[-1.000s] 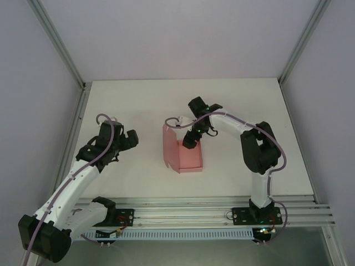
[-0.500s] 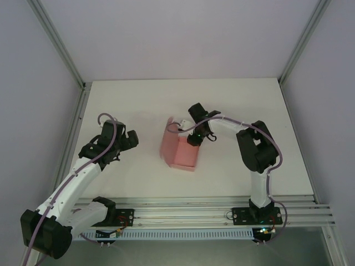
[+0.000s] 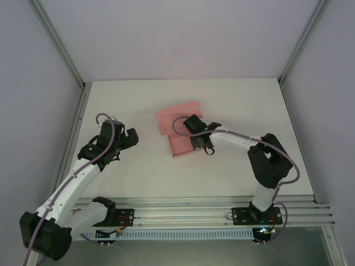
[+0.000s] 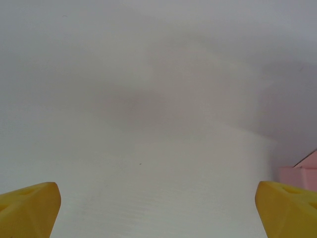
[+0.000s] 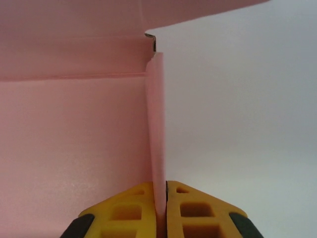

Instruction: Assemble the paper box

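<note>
On the white tabletop [image 3: 138, 177] you have the pink paper box [image 3: 180, 145] lying near the middle, its lid flap open. Your right fingers [image 5: 193, 213] are pinched tight on its thin upright side wall. Your left fingers [image 4: 29, 208] stand wide apart, gripping nothing, well left of the box.

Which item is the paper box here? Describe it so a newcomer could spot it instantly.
On the white table, look near the middle. The paper box is a thin pink folded sheet with one flap spread toward the far side and one wall pinched in the shut right claw. Nothing else there is pink.
</note>
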{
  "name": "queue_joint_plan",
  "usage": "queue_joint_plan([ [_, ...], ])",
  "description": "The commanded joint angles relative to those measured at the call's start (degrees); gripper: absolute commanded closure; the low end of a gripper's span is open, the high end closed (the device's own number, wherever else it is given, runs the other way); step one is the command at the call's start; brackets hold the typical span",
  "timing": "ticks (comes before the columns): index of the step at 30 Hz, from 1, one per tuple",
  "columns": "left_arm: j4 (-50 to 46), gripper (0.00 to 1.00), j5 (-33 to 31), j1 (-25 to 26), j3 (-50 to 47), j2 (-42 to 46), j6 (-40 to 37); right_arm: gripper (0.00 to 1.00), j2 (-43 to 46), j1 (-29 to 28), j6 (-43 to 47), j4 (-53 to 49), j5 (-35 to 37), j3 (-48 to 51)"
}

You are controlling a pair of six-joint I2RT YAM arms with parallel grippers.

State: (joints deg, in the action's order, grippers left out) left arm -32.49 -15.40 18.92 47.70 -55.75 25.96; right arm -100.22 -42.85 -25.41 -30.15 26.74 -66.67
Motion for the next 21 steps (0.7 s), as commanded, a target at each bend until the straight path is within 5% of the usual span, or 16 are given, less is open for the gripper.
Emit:
queue_joint_plan([
  [1, 4.1, 0.0, 3.4, -0.4, -1.0, 0.2, -0.6, 0.96, 0.8, -1.8, -17.5, -2.1, 5.2, 1.4],
  [11, 13.5, 0.0, 16.9, -0.4, -2.8, -4.7, -4.0, 0.89, 0.0, -3.0, -23.8, -3.3, 4.1, 1.6],
  [17, 18.0, 0.0, 26.0, -0.4, 0.3, -9.4, -10.5, 0.69, 4.2, -2.9, -19.7, -5.5, 4.8, 1.4],
  [21, 19.3, 0.0, 28.5, -0.4, 3.5, -14.8, -15.4, 0.43, 9.9, -1.0, -12.3, -4.6, 3.9, 2.0],
])
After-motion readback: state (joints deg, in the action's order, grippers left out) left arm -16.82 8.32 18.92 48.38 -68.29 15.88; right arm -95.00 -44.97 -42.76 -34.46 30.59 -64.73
